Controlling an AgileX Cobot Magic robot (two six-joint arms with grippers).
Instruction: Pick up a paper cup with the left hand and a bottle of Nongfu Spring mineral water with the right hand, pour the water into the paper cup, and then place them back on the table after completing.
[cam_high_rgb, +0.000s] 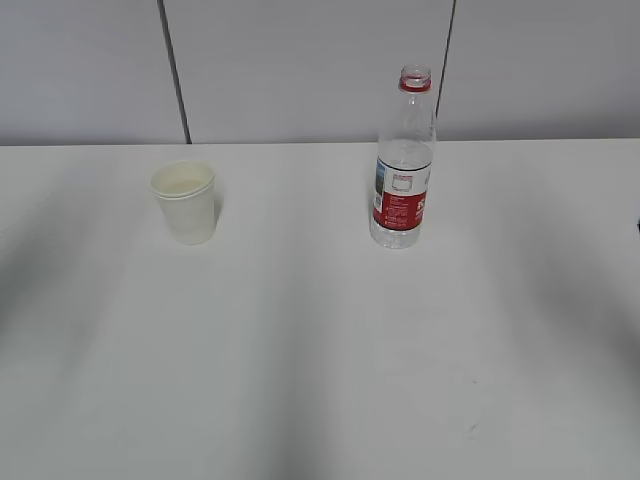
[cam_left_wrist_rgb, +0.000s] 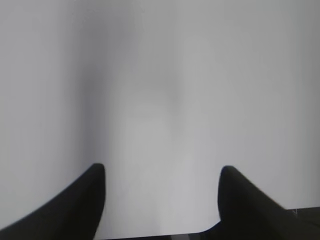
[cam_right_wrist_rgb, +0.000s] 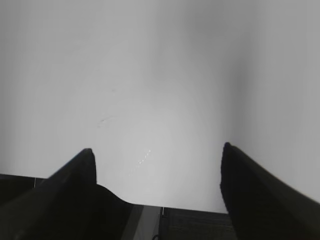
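Observation:
A white paper cup (cam_high_rgb: 185, 203) stands upright on the white table (cam_high_rgb: 320, 350) at the back left. A clear plastic bottle (cam_high_rgb: 404, 160) with a red and white label and a red neck ring stands upright at the back right, uncapped, with clear water in its lower part. Neither arm shows in the exterior view. In the left wrist view my left gripper (cam_left_wrist_rgb: 162, 172) is open and empty over bare table. In the right wrist view my right gripper (cam_right_wrist_rgb: 157, 150) is open and empty over bare table near its front edge. Cup and bottle show in neither wrist view.
A grey panelled wall (cam_high_rgb: 300, 70) rises behind the table's far edge. The table's front edge (cam_right_wrist_rgb: 165, 207) shows in the right wrist view with dark floor below. Soft shadows lie on the table at left and right.

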